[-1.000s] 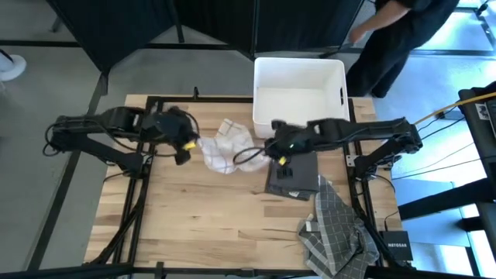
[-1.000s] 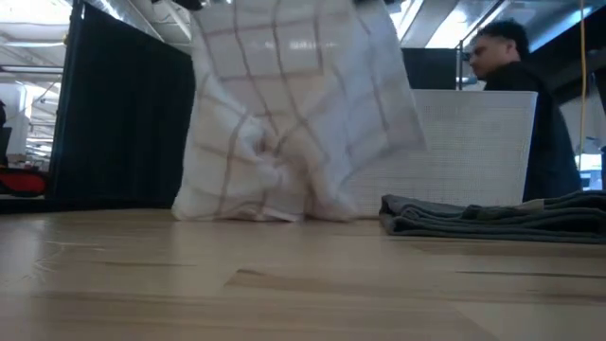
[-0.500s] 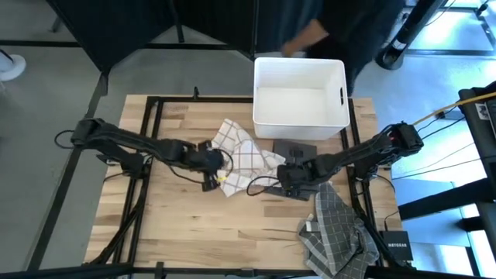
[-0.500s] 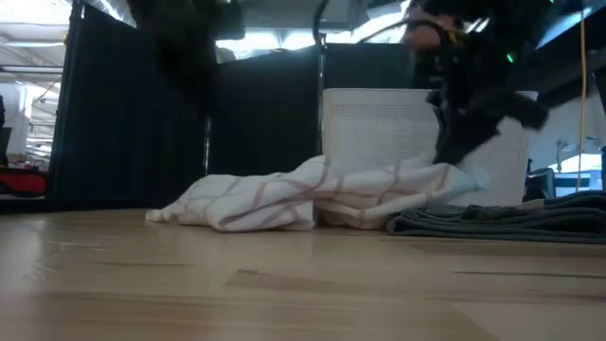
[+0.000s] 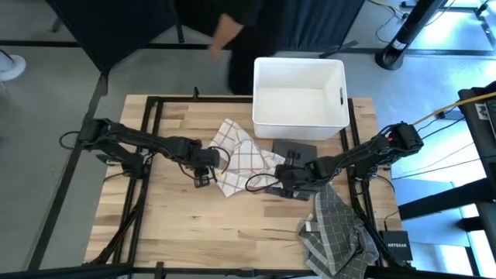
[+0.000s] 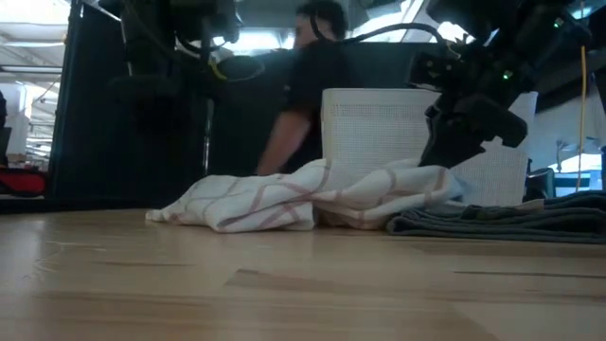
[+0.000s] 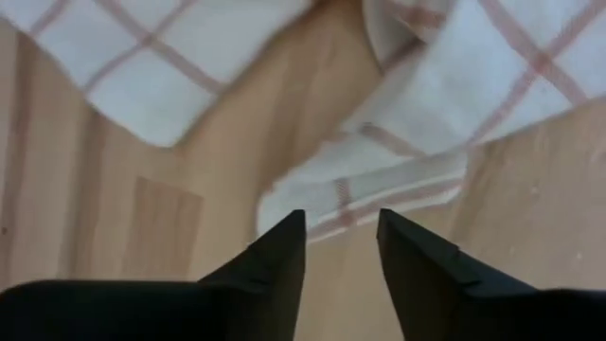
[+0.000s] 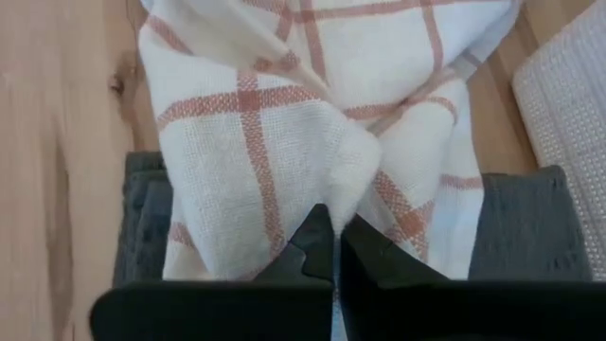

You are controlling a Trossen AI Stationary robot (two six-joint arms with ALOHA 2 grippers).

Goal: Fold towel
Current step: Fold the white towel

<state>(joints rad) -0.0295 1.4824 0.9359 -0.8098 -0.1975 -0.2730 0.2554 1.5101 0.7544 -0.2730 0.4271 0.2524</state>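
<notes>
White towel with red-brown check (image 5: 242,159) is seen lying crumpled mid-surface, just near of the white bin (image 5: 299,93); its right edge is draped over a folded dark grey cloth (image 5: 295,150). Left gripper (image 7: 339,248) is held low at the towel's left corner, fingers (image 7: 279,254) spread apart with nothing between them, the towel's hem lying just beyond the tips. Right gripper (image 8: 335,242) is set at the towel's right edge, fingers clenched, a pinch of the checked fabric gripped at their tips above the dark cloth. A heap of grey checked towels (image 5: 335,229) is noted at the near right corner of the wooden surface (image 5: 194,225). A person in dark clothing (image 6: 308,90) is seen beyond the far edge, behind the bin
</notes>
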